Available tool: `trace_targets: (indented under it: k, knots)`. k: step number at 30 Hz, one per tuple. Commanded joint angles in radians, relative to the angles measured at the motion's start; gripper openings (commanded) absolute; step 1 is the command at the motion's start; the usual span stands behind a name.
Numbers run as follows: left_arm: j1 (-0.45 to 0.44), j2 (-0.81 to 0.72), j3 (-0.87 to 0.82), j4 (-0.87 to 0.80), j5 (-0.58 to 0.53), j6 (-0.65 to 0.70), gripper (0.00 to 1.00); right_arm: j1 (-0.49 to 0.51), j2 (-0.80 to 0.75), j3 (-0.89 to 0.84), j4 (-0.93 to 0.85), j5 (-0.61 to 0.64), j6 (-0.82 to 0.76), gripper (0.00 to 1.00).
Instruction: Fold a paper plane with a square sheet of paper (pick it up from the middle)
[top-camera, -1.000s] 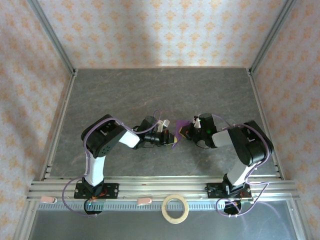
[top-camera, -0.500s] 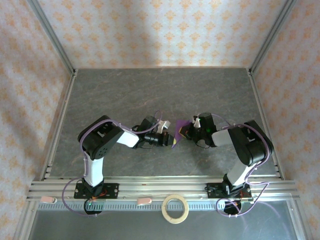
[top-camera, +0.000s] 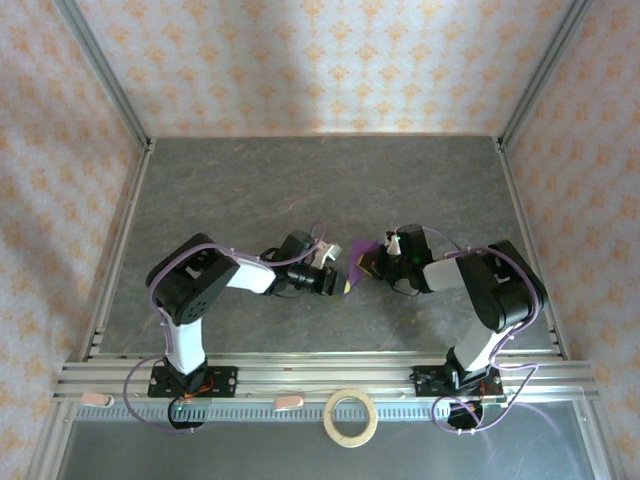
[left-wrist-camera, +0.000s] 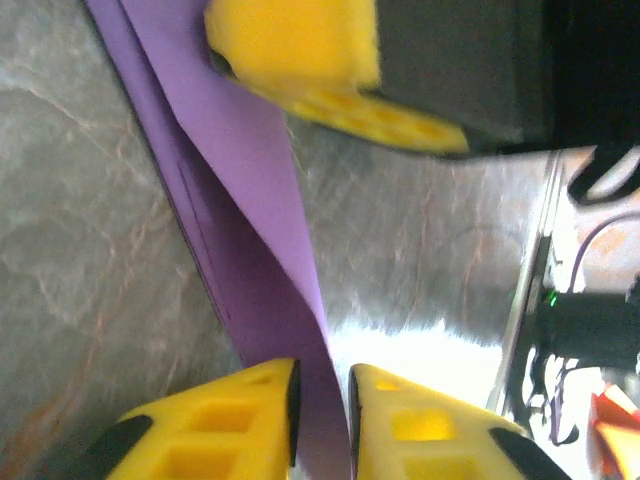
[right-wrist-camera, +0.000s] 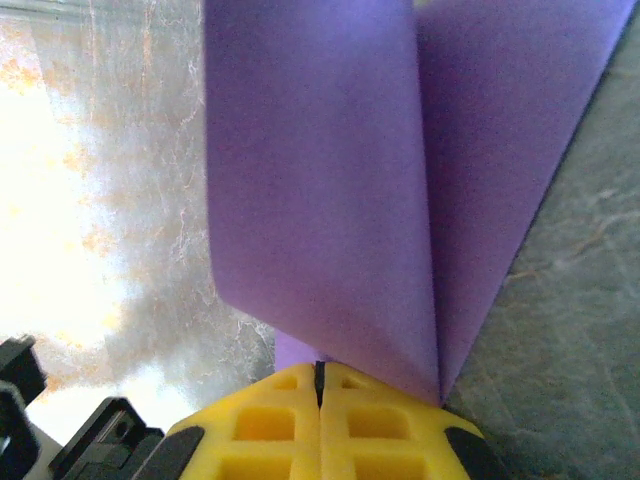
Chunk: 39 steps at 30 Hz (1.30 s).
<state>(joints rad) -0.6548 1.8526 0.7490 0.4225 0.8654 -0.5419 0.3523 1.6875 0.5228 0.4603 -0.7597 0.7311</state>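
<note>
The purple sheet of paper (top-camera: 356, 262), folded into a narrow layered shape, hangs just above the table's middle between both arms. My right gripper (top-camera: 368, 266) is shut on its right end; in the right wrist view the fingers (right-wrist-camera: 320, 372) pinch the fold and the paper (right-wrist-camera: 330, 180) fans out ahead. My left gripper (top-camera: 342, 284) reaches in from the left. In the left wrist view its jaws (left-wrist-camera: 322, 385) stand a little apart with the paper's edge (left-wrist-camera: 250, 200) running loosely between them. The right gripper's yellow finger (left-wrist-camera: 300, 50) shows at the top.
A tan tape ring (top-camera: 351, 417) lies on the metal rail by the arm bases. The grey stone-patterned table (top-camera: 300, 190) stretches behind the grippers, bounded by aluminium frame rails (top-camera: 120, 250) and patterned walls.
My left gripper's jaws have parted and loosened from the paper, and the left arm's elbow has drifted a little left. The right gripper keeps its grip in place.
</note>
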Motion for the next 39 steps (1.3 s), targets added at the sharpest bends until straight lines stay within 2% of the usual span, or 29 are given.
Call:
trace_targets:
  k: [1,4,7,9,12,17,21,27,39]
  knots:
    - [-0.002,-0.057,-0.040,-0.169,-0.052,0.029,0.33,-0.004,0.066,-0.014,-0.124,0.156,-0.038,0.00]
    - [0.000,-0.120,-0.043,-0.171,-0.128,0.009,0.40,-0.004,0.064,-0.009,-0.134,0.157,-0.042,0.00]
    - [-0.001,-0.170,-0.046,-0.147,-0.183,-0.051,0.41,-0.004,0.064,-0.006,-0.141,0.157,-0.045,0.00]
    - [0.000,-0.185,-0.035,-0.120,-0.193,-0.075,0.31,-0.005,0.063,-0.003,-0.149,0.161,-0.048,0.00]
    - [-0.002,-0.167,0.010,-0.089,-0.142,-0.088,0.14,-0.003,0.064,0.002,-0.155,0.160,-0.051,0.00]
    - [-0.021,-0.063,0.128,-0.107,-0.006,-0.076,0.05,-0.003,0.060,0.002,-0.159,0.163,-0.051,0.00]
    - [-0.044,0.004,0.210,-0.180,-0.004,-0.036,0.05,-0.003,0.061,0.005,-0.163,0.162,-0.053,0.00]
    - [-0.049,0.104,0.272,-0.205,-0.010,-0.035,0.05,-0.002,0.064,0.008,-0.164,0.159,-0.055,0.00]
    - [-0.051,0.133,0.220,-0.240,-0.053,-0.005,0.04,-0.001,0.064,0.014,-0.178,0.163,-0.060,0.00]
